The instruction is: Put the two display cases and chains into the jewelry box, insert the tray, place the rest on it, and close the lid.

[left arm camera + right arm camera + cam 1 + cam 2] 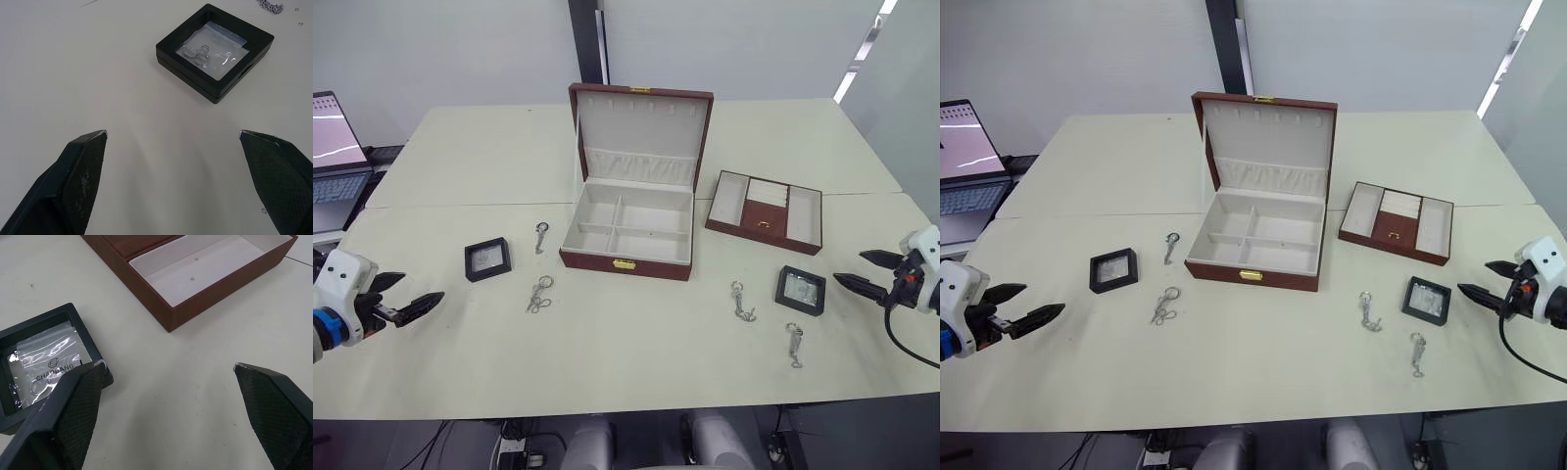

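Here the jewelry box (626, 227) sits near the middle of the desk (460, 157), toward its far edge, with its lid (641, 137) standing upright and the cream compartments bare. The tray (765, 211) lies apart from it on my right side, closer to the desk's right edge. One display case (487, 259) rests on the left half of the desk, the other display case (800, 290) on the right half, nearer the front edge. Four chains lie loose: one chain (541, 235) just left of the box, a second chain (539, 295) in front of it toward the near edge, a third chain (742, 301) just left of the right case, and a fourth chain (794, 345) closest to the front edge. My left gripper (411, 299) hovers by the left edge with its fingers spread wide and nothing between them. My right gripper (864, 272) hangs by the right edge, just beside the right case, fingers likewise parted and empty. A laptop (337, 162) stands beyond the desk's left edge.
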Robot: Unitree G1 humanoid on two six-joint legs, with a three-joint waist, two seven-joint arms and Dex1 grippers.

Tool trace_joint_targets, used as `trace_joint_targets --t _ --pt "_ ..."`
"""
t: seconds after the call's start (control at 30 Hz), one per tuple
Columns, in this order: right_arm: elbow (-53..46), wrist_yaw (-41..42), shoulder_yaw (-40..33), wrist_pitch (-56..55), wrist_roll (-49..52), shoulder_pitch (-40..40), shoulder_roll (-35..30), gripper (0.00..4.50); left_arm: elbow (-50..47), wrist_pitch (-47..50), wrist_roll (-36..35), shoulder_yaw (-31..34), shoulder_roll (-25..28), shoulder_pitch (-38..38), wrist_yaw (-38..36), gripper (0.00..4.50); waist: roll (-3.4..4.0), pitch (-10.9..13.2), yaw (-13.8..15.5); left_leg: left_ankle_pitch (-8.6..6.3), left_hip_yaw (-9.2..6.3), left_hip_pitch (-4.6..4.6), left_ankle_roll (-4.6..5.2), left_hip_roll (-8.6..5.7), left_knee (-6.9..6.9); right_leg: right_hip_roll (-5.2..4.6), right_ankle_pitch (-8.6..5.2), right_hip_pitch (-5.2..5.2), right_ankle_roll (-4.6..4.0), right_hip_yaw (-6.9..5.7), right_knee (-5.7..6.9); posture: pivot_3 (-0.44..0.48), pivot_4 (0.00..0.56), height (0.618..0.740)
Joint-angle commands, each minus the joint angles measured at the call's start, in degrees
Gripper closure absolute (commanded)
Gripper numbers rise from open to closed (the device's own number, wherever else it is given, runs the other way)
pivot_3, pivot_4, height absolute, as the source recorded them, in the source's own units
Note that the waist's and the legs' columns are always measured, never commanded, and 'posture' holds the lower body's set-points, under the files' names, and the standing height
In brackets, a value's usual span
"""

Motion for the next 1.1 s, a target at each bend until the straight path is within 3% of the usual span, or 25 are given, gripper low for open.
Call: trace_joint_targets --t 0.03,0.7,0.9,1.1 --pt "-0.04 -0.33 -2.02 -1.06 0.59 -1.08 -0.98 0.04 0.08 -0.82 0.03 1.14 0.3 -0.16 0.47 0.01 0.0 0.0 -0.02 0.0 0.0 0.0 0.0 0.0 0.0 0.0 0.0 0.0 0.0 0.0 0.0 0.0 0.15 0.74" --pt "0.14 -2.9 -4.02 -0.72 2.6 -2.23 0.48 0.04 0.29 -0.84 -0.73 1.68 -0.75 -1.91 1.81 0.01 0.0 0.0 -0.07 0.0 0.01 0.0 0.0 0.0 0.02 0.0 0.0 0.0 0.0 0.01 0.02 0.0 0.15 0.74" --pt "-13.12 -6.35 -5.66 7.6 7.67 -0.89 4.27 0.04 -6.14 5.69 -4.63 2.17 -3.5 -7.57 5.84 0.01 0.0 0.0 -0.02 0.0 -0.06 -0.02 0.0 0.01 0.08 0.01 0.01 0.01 0.01 -0.03 0.06 0.0 0.15 0.74" --pt "-26.05 -15.41 -2.65 13.89 8.51 -3.45 11.59 0.04 -9.09 10.03 -1.97 -5.05 -8.89 -18.19 12.25 0.01 -0.01 -0.02 0.29 0.01 -0.06 -0.05 -0.01 -0.04 0.13 -0.03 0.03 0.02 0.04 -0.02 0.07 0.0 0.15 0.74"
